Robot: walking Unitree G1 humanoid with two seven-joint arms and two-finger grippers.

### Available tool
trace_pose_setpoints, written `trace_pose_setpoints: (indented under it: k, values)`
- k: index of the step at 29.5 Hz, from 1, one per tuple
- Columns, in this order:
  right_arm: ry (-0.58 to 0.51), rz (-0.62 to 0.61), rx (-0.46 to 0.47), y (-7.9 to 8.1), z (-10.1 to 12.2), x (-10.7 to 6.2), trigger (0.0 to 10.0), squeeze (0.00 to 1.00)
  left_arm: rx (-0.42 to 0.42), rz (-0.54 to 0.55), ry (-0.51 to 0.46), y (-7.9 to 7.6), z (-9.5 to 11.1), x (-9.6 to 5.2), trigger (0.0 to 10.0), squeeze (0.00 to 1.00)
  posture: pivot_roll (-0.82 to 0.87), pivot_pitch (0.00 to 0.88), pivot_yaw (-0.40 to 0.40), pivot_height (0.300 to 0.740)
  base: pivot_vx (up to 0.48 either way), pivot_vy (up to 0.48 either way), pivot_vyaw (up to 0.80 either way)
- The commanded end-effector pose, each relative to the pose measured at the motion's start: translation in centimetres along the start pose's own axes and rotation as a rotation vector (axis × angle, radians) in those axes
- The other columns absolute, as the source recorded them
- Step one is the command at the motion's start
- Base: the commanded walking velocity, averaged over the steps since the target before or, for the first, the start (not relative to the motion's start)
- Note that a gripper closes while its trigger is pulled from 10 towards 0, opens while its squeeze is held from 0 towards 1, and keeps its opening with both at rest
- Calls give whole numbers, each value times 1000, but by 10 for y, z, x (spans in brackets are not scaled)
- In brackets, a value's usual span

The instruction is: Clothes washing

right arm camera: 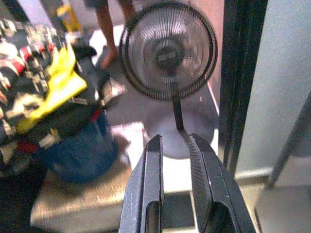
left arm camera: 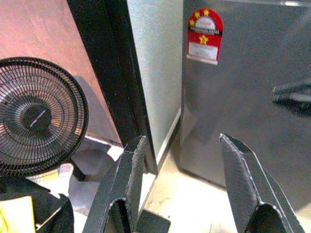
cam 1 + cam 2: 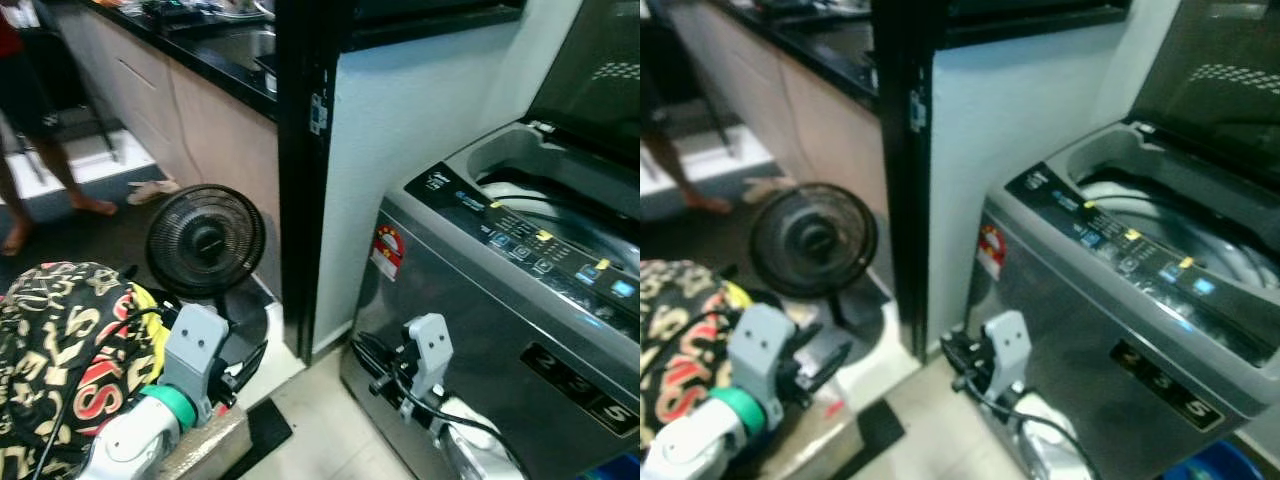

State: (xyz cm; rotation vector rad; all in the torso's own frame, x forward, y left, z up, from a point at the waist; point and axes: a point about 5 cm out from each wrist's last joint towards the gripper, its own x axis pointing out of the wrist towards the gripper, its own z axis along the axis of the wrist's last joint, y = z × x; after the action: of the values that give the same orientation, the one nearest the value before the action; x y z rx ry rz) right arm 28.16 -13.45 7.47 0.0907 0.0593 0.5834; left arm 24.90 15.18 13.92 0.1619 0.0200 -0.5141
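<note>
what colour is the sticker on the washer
Red, with yellow stars and a white panel; clearest in the left wrist view.

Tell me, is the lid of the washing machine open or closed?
Open. The lid stands raised behind the washing machine, and the drum opening is exposed.

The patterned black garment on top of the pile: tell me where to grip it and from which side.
Probably grip the patterned black garment at its raised, bunched crown, coming down from above. It heaps over the yellow cloth in the blue basket, so loose folds sit on top, with the sides packed in. The left gripper, open, is nearest; the washing machine stands to the right.
</note>
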Motion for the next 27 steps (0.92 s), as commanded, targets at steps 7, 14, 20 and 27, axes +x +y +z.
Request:
trace_pose_setpoints:
  k: [7,14,20,27]
  values:
    - [0,12,-6,3,-3,0,10000,0,1,22,52,1,-15,-6,10000,0,96,0,-24,740,0,0,781]
    - [-11,15,-9,3,-3,1,10000,0,-3,32,57,2,-19,-6,10000,0,95,0,-24,740,0,0,781]
    - [-8,21,-16,3,-4,1,10000,0,-6,39,57,3,-19,-6,10000,0,96,0,-26,740,0,0,781]
    - [-3,28,-17,3,-5,1,10000,0,-8,44,57,2,-21,-7,10000,0,97,0,-28,740,0,0,781]
